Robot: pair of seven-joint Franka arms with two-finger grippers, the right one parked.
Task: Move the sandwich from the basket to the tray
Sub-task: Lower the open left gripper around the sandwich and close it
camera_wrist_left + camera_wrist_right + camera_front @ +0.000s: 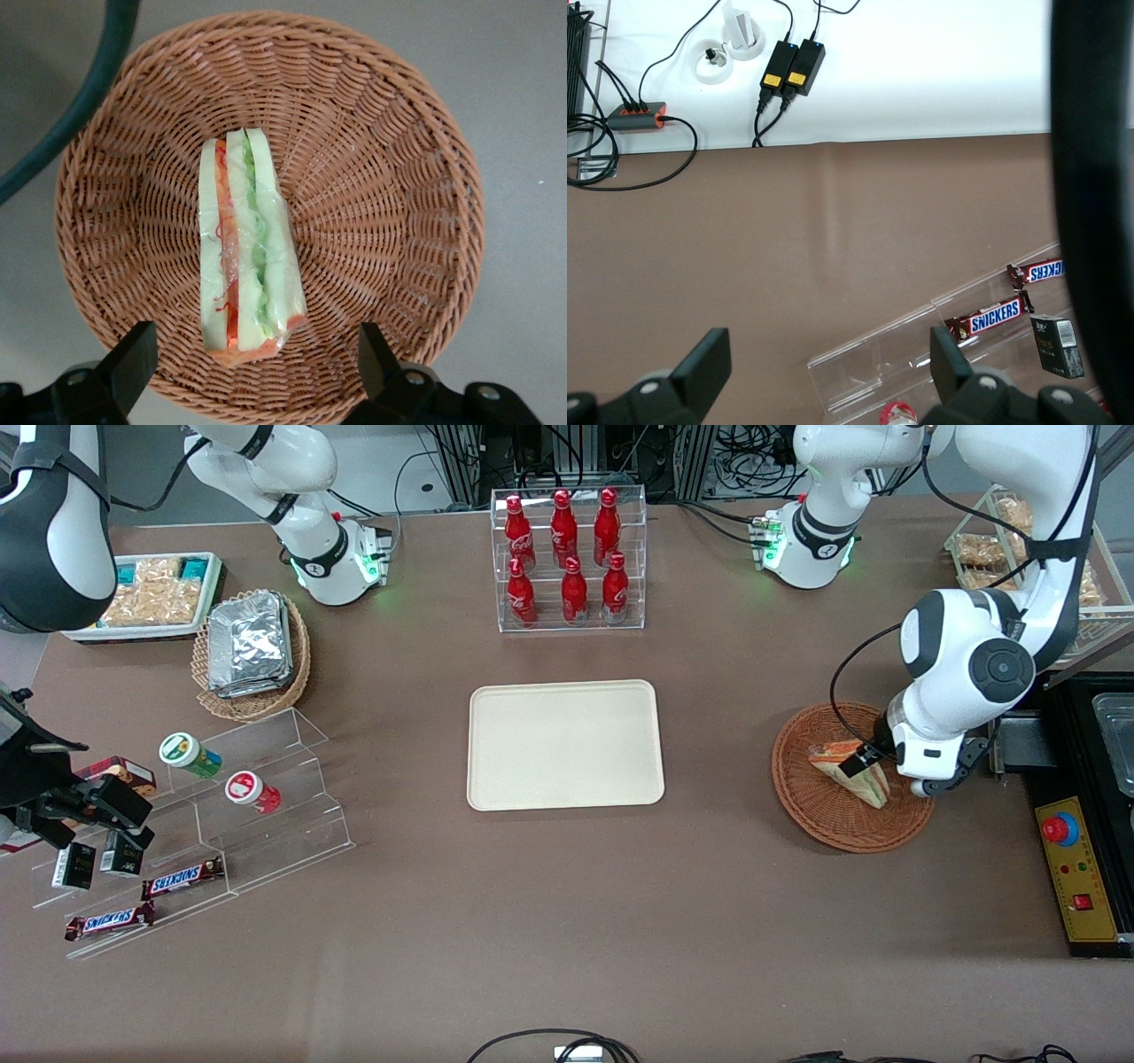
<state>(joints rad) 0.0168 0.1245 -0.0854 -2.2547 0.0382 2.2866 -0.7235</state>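
Observation:
The sandwich (pixel 852 772), a clear-wrapped wedge with white bread and green, orange and red filling, lies in the reddish-brown wicker basket (pixel 802 797). My left gripper (pixel 865 763) hangs just above the sandwich, fingers open and holding nothing. In the left wrist view the sandwich (pixel 244 252) stands on edge in the middle of the basket (pixel 399 186). Its orange-labelled end sits between the two black fingertips (pixel 133 354) of the gripper (pixel 255 359), with a gap to each. The cream-beige tray (pixel 565 746) lies bare at the table's middle, a short way from the basket toward the parked arm's end.
A clear rack of red bottles (pixel 567 558) stands farther from the front camera than the tray. A yellow control box with a red button (pixel 1076 868) sits beside the basket. Toward the parked arm's end are a tan basket of foil packets (pixel 252 646) and acrylic steps with snacks (pixel 195 824).

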